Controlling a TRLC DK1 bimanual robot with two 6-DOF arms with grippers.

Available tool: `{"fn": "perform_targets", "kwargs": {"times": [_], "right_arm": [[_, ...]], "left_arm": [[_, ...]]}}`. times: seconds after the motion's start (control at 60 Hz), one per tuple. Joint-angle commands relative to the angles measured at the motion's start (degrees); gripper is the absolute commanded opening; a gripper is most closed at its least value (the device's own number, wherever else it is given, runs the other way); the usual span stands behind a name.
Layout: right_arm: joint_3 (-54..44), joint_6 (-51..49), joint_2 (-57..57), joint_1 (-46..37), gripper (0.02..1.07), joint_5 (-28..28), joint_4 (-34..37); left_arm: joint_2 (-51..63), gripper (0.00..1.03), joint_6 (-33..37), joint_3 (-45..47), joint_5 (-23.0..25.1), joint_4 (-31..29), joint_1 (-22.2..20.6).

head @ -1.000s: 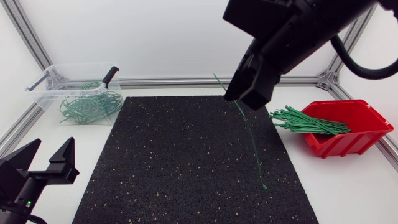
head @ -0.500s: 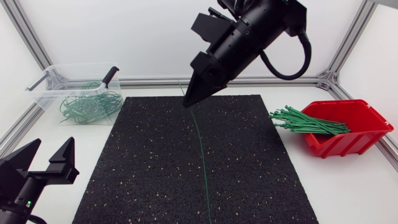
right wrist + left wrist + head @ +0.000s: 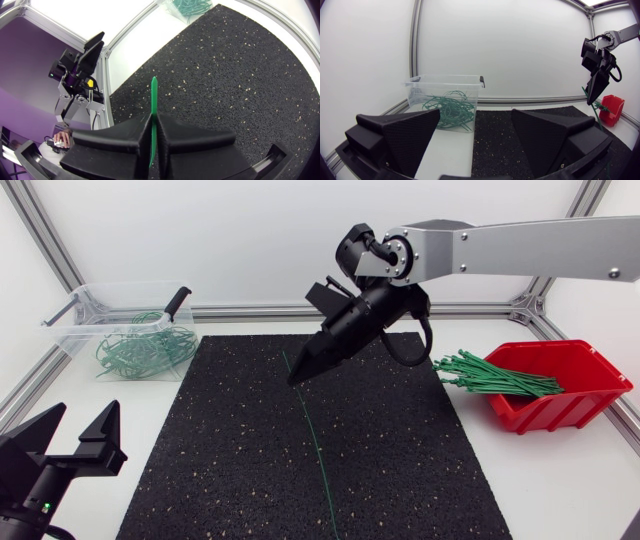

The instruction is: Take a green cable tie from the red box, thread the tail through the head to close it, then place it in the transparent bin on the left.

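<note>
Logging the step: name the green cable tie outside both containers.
The single straight tie pinched in the right gripper, trailing over the black mat; the rest lie bundled in the red box or looped in the transparent bin.

Black rubber mat (image 3: 230,440) w/ pale speckles (tan and whitish flecks) lies flat at centre of white tabletop (image 3: 570,480). Bare tabletop shows on both sides of mat & in a strip behind it. Alu rail (image 3: 260,310) runs along table's rear edge, approx parallel to mat's back edge. Slanted alu post (image 3: 45,238) rises at rear left corner. Plain white panel (image 3: 200,240) behind rail.
</note>
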State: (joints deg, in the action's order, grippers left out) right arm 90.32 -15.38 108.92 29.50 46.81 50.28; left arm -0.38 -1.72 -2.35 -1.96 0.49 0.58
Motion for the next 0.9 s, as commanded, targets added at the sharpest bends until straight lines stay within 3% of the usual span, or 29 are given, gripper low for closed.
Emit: {"fn": "perform_targets", "kwargs": {"times": [0.0,0.05,0.067,0.083,0.117,0.383,0.883], "right_arm": [[-2.26,-2.99,-0.20,-1.55,0.29,-1.54,-1.24],[-2.96,-3.78,-1.26,-2.69,0.51,-3.21,-1.59],[-3.22,-4.14,-1.79,-3.13,0.67,-3.74,-1.59],[-3.40,-4.22,-2.05,-3.22,0.74,-3.83,-1.50],[-3.93,-5.01,-3.10,-3.74,1.07,-4.27,-1.33],[-8.59,-10.46,-14.35,-3.83,1.03,-14.11,-0.27],[-14.21,-43.60,-19.28,-0.76,1.03,-30.72,12.91]], "left_arm": [[-0.14,1.00,0.05,2.17,0.02,-1.63,-0.23],[-0.14,1.00,0.05,2.17,0.02,-1.63,-0.23],[-0.14,1.00,0.05,2.17,0.02,-1.63,-0.23],[-0.14,1.00,0.05,2.17,0.02,-1.63,-0.23],[-0.14,1.00,0.05,2.17,0.02,-1.63,-0.23],[-0.14,1.00,0.05,2.17,0.29,-1.72,-0.32],[-0.14,1.00,0.05,2.09,0.90,-1.90,-0.58]]}}
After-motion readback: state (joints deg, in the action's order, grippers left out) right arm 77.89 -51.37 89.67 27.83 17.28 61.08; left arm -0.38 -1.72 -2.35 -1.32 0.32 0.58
